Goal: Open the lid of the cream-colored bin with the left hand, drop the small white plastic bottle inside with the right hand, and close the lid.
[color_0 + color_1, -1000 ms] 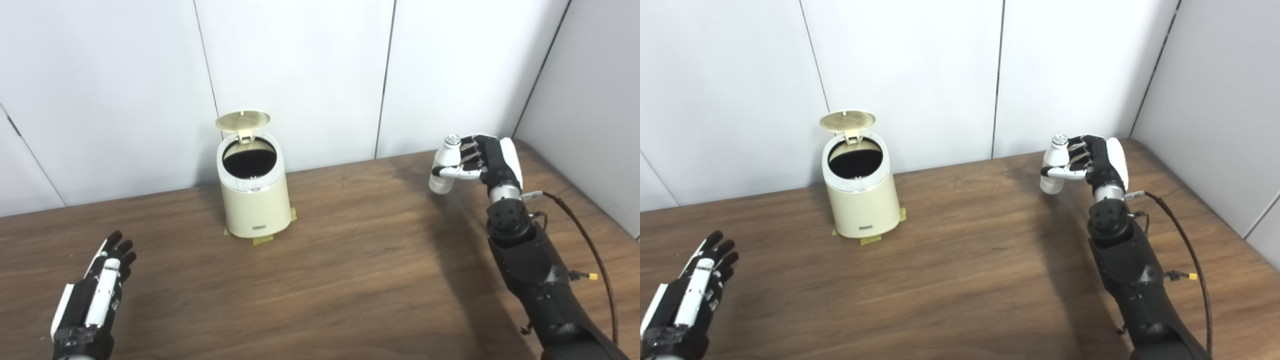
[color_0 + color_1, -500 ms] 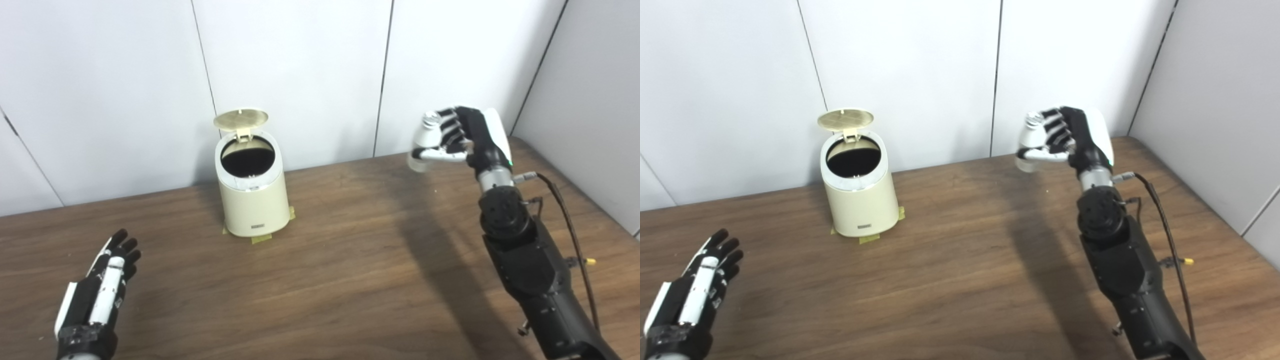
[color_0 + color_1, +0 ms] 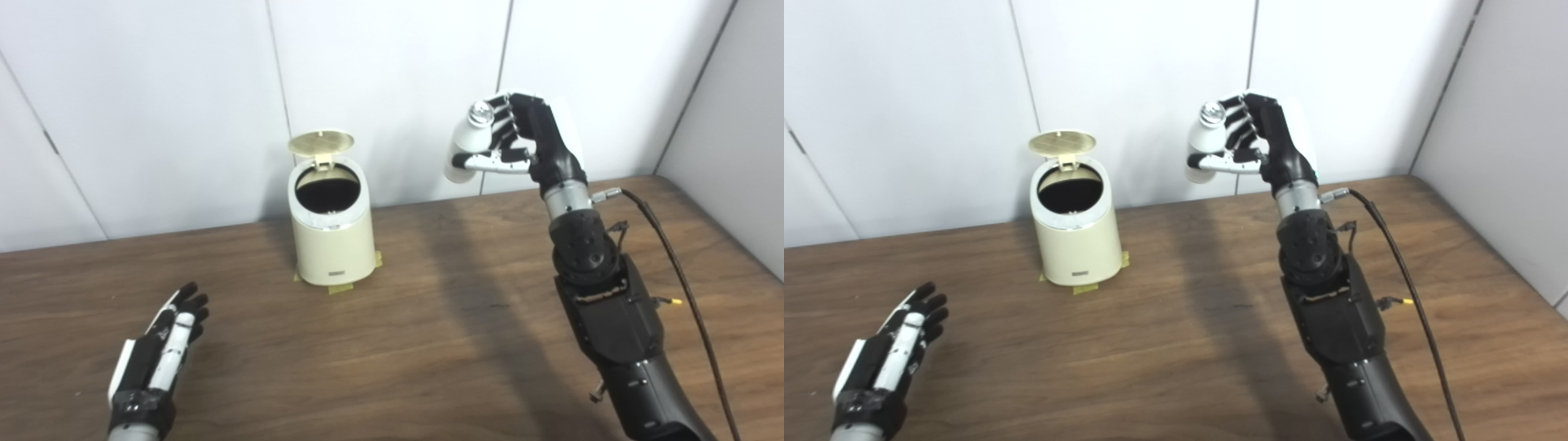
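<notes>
The cream-colored bin point(image 3: 334, 245) stands at the back of the wooden table near the wall. Its round lid point(image 3: 321, 141) is tipped up behind a dark open mouth. My right hand point(image 3: 527, 144) is raised well above the table, to the right of the bin and higher than its lid. It is shut on the small white plastic bottle point(image 3: 467, 150), which is held nearly upright with its silvery cap on top. My left hand point(image 3: 162, 352) lies low over the table's front left, open, fingers stretched out, holding nothing.
Yellowish tape tabs point(image 3: 340, 288) stick out from under the bin's base. A black cable point(image 3: 680, 269) runs along my right forearm over the table's right side. White wall panels rise right behind the table's far edge.
My right hand has lifted the bottle higher and carried it left toward the bin. The camera has shifted, so the whole picture moved. The left hand stays low and open.
</notes>
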Robot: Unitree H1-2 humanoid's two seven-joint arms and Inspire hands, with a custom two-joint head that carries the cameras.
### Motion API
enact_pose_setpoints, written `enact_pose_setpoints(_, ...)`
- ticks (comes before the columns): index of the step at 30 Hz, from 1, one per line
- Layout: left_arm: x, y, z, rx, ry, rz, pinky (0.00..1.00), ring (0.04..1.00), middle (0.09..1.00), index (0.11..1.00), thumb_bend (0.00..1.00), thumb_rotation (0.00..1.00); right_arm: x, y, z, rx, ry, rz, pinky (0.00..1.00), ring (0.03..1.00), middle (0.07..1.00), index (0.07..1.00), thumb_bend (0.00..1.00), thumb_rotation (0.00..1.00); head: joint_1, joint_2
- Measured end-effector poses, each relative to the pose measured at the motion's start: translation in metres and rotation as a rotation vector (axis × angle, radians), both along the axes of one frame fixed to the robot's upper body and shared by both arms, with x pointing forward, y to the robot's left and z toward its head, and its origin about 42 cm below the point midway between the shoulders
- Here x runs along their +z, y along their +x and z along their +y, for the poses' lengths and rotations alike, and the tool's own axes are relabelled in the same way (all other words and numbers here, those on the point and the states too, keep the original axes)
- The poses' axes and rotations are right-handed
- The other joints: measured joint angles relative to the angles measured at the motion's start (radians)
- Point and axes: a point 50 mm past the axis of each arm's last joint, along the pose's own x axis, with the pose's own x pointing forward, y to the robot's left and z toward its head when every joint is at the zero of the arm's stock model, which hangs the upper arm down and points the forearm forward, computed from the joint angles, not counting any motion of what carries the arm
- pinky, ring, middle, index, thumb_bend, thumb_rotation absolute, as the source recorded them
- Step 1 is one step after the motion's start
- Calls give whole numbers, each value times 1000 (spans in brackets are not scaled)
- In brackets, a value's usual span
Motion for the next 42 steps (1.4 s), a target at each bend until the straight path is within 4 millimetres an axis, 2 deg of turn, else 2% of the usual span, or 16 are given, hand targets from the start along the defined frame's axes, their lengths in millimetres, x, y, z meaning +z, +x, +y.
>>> enact_pose_setpoints(10,-5,-3,-11,3,-8,9,914,882,887,934,437,716,10,10,55,113,0,-14,293,346,431,518,527,0,64,-8)
enact_pose_setpoints(14,-8,-5,-15,18,-14,14,907,880,884,933,444,699,1,17,72,149,-4,14,299,355,435,515,528,0,87,-11)
enact_pose_setpoints(20,-9,-5,-22,28,-11,16,902,871,874,920,393,698,-16,25,103,216,19,42,278,337,424,520,527,0,110,-12)
enact_pose_setpoints(24,-9,-5,-24,27,-11,17,908,886,886,929,367,727,-11,32,120,244,30,37,286,347,430,519,527,0,117,-12)
enact_pose_setpoints(28,-10,-5,-24,28,-8,17,905,884,885,930,377,726,-3,36,134,277,48,10,296,354,439,510,530,0,118,-9)
enact_pose_setpoints(33,-11,-7,-25,29,-13,15,902,881,882,931,386,718,-10,42,145,283,57,34,308,367,450,503,531,0,121,-9)
enact_pose_setpoints(37,-12,-8,-25,30,-15,9,903,882,879,923,382,698,-17,48,150,277,67,58,308,369,450,503,530,0,130,-9)
enact_pose_setpoints(42,-12,-9,-26,34,-20,7,900,876,873,918,374,689,-13,56,150,261,75,36,310,373,453,502,531,0,135,-6)
